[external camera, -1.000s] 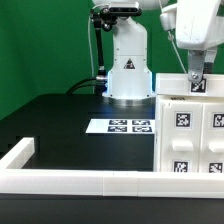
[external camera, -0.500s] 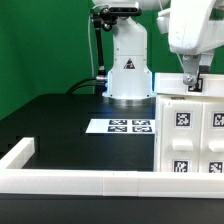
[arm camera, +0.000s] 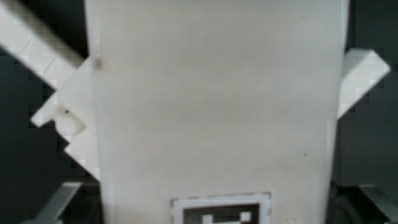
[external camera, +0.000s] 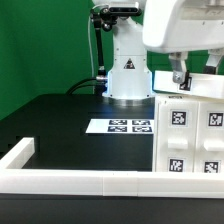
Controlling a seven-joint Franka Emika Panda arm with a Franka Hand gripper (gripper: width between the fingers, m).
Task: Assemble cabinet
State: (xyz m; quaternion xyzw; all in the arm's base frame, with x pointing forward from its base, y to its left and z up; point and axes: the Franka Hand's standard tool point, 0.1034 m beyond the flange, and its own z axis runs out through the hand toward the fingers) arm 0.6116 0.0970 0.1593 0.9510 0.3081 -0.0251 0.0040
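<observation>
The cabinet [external camera: 190, 125] is a large white block with a grid of black-and-white tags, standing on the black table at the exterior view's right. My gripper [external camera: 181, 80] comes down onto its top edge from above. In the wrist view the cabinet's white top piece fills the picture, with one tag [arm camera: 222, 210] on it. My gripper [arm camera: 214, 205] straddles this piece, and a grey finger [arm camera: 68, 198] shows at each side. Whether the fingers press the cabinet is too blurred to tell.
The marker board [external camera: 120, 126] lies flat on the table in front of the robot base [external camera: 128, 70]. A long low white border rail [external camera: 80, 180] runs along the near edge and turns up at the exterior view's left.
The hand has turned, and the cabinet's top piece has turned with it. The cabinet's tags sit slightly further left than before.
</observation>
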